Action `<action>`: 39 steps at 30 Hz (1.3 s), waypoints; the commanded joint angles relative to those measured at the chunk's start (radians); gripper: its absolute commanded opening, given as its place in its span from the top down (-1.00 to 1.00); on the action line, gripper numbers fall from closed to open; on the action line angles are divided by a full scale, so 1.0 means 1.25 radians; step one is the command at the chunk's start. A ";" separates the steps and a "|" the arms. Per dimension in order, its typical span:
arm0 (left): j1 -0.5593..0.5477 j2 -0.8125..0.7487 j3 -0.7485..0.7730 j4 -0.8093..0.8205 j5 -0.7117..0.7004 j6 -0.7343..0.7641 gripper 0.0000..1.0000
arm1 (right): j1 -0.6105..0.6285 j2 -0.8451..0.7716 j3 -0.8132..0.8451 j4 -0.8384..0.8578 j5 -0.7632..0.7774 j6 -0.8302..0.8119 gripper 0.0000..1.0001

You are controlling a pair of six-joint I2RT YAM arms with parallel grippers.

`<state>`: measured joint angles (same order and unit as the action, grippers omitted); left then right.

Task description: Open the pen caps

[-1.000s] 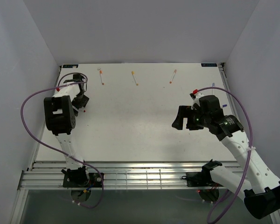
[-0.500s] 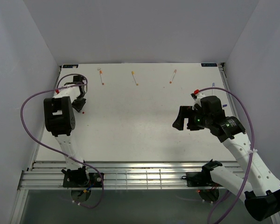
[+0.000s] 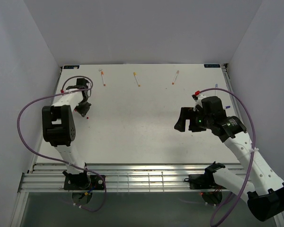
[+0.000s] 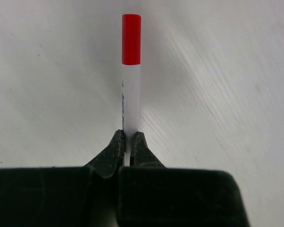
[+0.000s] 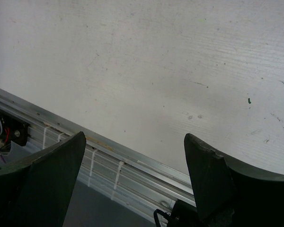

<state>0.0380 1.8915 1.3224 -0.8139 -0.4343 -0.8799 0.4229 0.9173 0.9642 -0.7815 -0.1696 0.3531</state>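
Observation:
My left gripper [image 4: 127, 139] is shut on the white barrel [image 4: 131, 99] of a marker pen. Its red pen cap [image 4: 131, 39] points away from the fingers, still on the barrel's end. From above, this gripper [image 3: 83, 108] is at the table's left side with the red cap [image 3: 87, 116] just beside it. Three more capped pens lie along the back: one [image 3: 103, 78], a second [image 3: 137, 79] and a third [image 3: 175, 77]. My right gripper [image 3: 182, 124] hovers open at the right, with only bare table between its fingers [image 5: 208, 175].
A purple-capped pen [image 3: 216, 86] and a blue-capped one [image 3: 226, 108] lie near the right wall behind the right arm. An aluminium rail [image 5: 132, 165] runs along the table's near edge. White walls [image 3: 28, 71] close in the left, back and right sides.
The left gripper has gone from open to shut on the red-capped pen's barrel, and the left arm shifted slightly. The right arm has barely moved.

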 commanded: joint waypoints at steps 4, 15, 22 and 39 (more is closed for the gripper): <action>-0.173 -0.254 -0.016 0.007 0.097 0.118 1.00 | -0.001 0.028 -0.007 0.059 -0.054 -0.013 -0.80; -0.357 -0.654 -0.390 0.416 0.605 0.202 0.83 | 0.000 0.122 -0.035 0.285 -0.290 0.056 -0.80; -0.409 -0.800 -0.556 0.492 0.735 0.146 0.87 | 0.018 0.164 -0.104 0.614 -0.391 0.233 -0.91; -0.553 -0.840 -0.594 0.539 0.691 0.072 1.00 | 0.182 0.349 -0.009 0.777 -0.321 0.309 -0.58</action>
<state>-0.6308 0.8402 0.5770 -0.1665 0.4503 -0.7792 0.6373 1.3460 0.9012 0.1013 -0.5861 0.7166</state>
